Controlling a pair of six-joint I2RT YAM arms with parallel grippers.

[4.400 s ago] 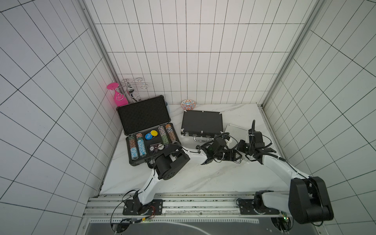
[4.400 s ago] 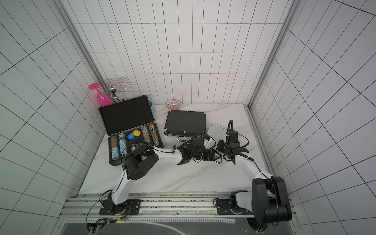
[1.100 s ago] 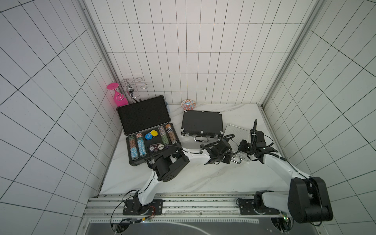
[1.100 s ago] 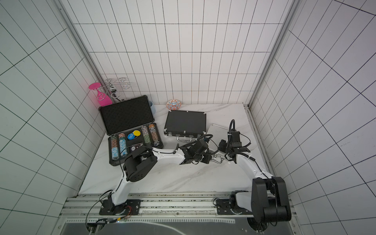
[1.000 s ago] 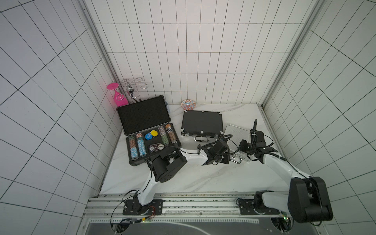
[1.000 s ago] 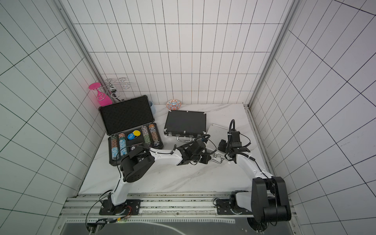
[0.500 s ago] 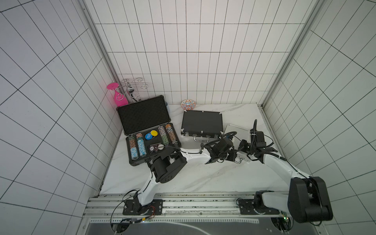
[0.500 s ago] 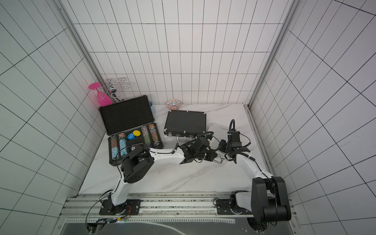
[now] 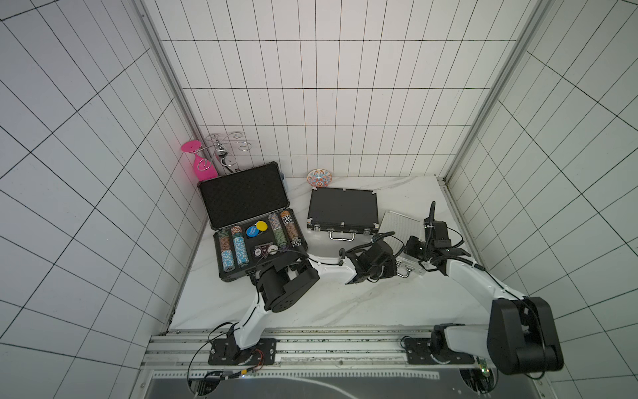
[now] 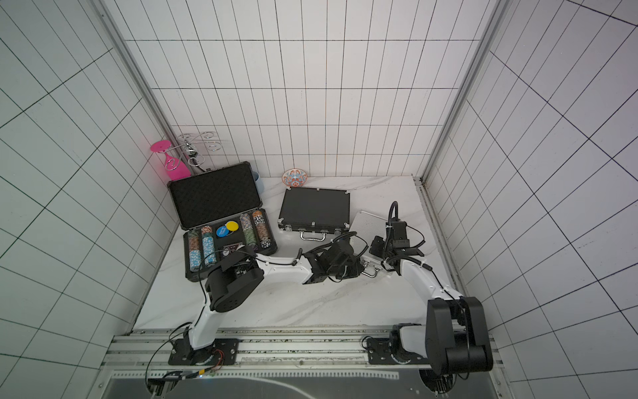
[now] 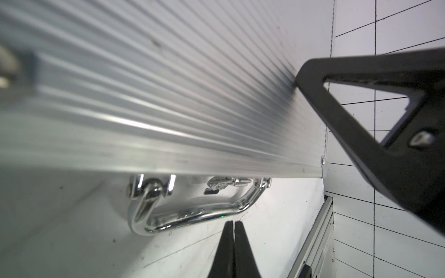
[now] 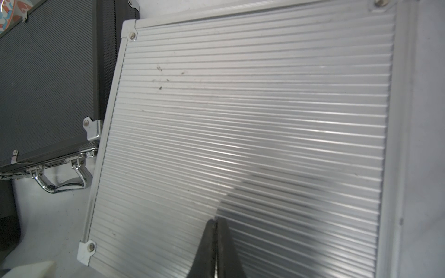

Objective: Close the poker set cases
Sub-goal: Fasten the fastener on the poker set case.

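Both are pinched shut and empty, left gripper [image 11: 233, 226] by the handle [image 11: 192, 213] of the closed small silver case [image 9: 397, 224], right gripper [image 12: 216, 222] over its lid [image 12: 252, 108], so the only open one, the large black case [image 9: 243, 198], sits well off on the left arm's side.

— Did you see the silver case [image 9: 397, 222] whole?
— No. The left arm [image 9: 328, 271] and right arm [image 9: 462, 276] covered its front half, by the surface's [image 9: 345, 304] right edge; only a bit of handle [image 9: 403, 275] showed.
— And behind the big case's lid [image 9: 243, 197]?
— Something blue [image 9: 282, 177] at the back edge, mostly hidden. I couldn't tell what.
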